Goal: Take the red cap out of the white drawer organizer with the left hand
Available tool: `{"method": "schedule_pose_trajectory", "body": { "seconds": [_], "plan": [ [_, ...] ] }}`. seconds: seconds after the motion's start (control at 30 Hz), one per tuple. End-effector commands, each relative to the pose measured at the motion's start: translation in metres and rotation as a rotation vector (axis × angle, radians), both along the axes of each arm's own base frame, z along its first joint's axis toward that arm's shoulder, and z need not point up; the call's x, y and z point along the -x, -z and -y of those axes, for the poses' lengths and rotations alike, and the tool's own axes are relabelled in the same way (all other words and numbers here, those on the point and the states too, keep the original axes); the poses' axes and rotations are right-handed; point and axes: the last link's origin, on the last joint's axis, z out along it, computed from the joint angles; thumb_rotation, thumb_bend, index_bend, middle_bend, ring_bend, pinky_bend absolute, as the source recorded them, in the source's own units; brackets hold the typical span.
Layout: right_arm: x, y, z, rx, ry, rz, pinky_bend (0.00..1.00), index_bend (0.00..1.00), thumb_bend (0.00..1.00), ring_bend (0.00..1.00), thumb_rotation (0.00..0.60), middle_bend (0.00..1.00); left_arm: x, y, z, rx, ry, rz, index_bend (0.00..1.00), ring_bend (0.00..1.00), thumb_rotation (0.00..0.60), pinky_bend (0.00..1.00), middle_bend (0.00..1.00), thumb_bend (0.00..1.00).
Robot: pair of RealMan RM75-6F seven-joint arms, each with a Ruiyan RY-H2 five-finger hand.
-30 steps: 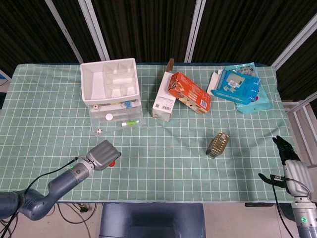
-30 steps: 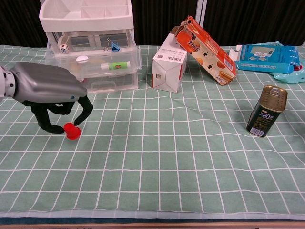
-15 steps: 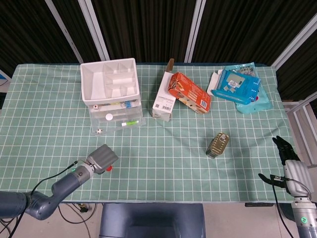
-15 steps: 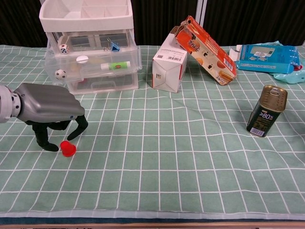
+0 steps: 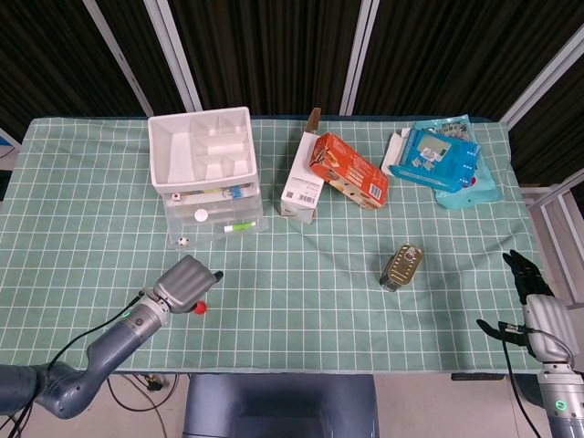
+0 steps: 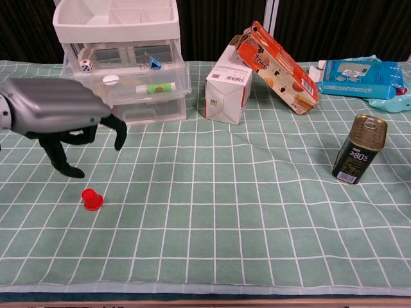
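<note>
Item: red cap [image 6: 92, 199], small and upright. We found it on the green checked cloth of the worktop [image 6: 257, 212], near the front edge at the left, well apart from the white drawer organizer [image 5: 206, 173] and outside it.

Item: left robot hand [image 6: 61, 122], grey shell with dark fingers [image 6: 119, 133]. We recorded it raised above the cloth, just beyond and over the cap, fingers spread and curved downward, holding nothing and clear of the cap. In the head view the same hand [image 5: 185, 282] sat just left of the cap [image 5: 198, 307].

Item: right robot hand [image 5: 531, 297], seen only in the head view at the near right corner, off the edge of the cloth. We saw its dark fingers apart with nothing in them.

Item: white drawer organizer, far left of the worktop. We noted an open divided tray on top and clear drawers beneath; the drawers held a white die [image 6: 85, 65], a blue clip [image 6: 155, 62], a white round piece [image 6: 111, 79] and a green-and-white tube [image 6: 153, 88].

Item: white carton [image 6: 228, 86], standing to the right of the organizer, with an orange box [image 6: 277, 66] leaning tilted against its top.

Item: blue packet [image 5: 441, 158], far right of the worktop, lying flat on a pale blue wrapper.

Item: olive-gold tin [image 6: 359, 149], upright in the chest view, marked "80%", right of centre and well apart from the cap.
</note>
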Motion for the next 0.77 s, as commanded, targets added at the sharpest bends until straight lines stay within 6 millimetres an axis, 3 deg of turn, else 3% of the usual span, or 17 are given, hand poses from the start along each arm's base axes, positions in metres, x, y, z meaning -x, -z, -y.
{"method": "schedule_pose_trajectory", "body": {
  "seconds": [0.03, 0.17, 0.27, 0.37, 0.43, 0.6, 0.77],
  "plan": [
    [0.0, 0.0, 0.0, -0.001, -0.001, -0.003, 0.22, 0.0, 0.07, 0.0, 0.6, 0.0, 0.004, -0.036, 0.024, -0.141, 0.016, 0.201, 0.15, 0.58, 0.6, 0.71, 0.53, 0.13],
    [0.0, 0.0, 0.0, -0.002, -0.004, -0.012, 0.22, 0.0, 0.07, 0.0, 0.6, 0.0, 0.036, -0.058, 0.045, -0.261, -0.017, 0.245, 0.04, 0.21, 0.6, 0.38, 0.14, 0.1],
    [0.0, 0.001, 0.0, -0.002, -0.009, -0.025, 0.22, 0.0, 0.07, 0.0, 0.6, 0.0, 0.06, -0.067, 0.058, -0.326, -0.102, 0.273, 0.0, 0.04, 0.6, 0.19, 0.0, 0.09],
    [-0.001, 0.001, 0.0, 0.0, -0.016, -0.044, 0.22, 0.0, 0.07, 0.0, 0.6, 0.0, 0.081, -0.075, 0.066, -0.394, -0.191, 0.314, 0.0, 0.0, 0.6, 0.05, 0.0, 0.07],
    [-0.001, 0.001, 0.0, 0.004, -0.022, -0.063, 0.22, 0.0, 0.07, 0.0, 0.6, 0.0, 0.094, -0.081, 0.07, -0.456, -0.223, 0.34, 0.0, 0.0, 0.6, 0.01, 0.0, 0.07],
    [0.0, 0.002, 0.001, 0.013, -0.029, -0.096, 0.22, 0.0, 0.06, 0.0, 0.6, 0.0, 0.126, -0.094, 0.086, -0.591, -0.279, 0.383, 0.0, 0.0, 0.6, 0.0, 0.0, 0.05],
    [0.0, 0.003, 0.001, 0.016, -0.024, -0.112, 0.22, 0.0, 0.07, 0.0, 0.6, 0.0, 0.14, -0.098, 0.096, -0.616, -0.364, 0.429, 0.0, 0.0, 0.6, 0.0, 0.0, 0.05]
  ]
}}
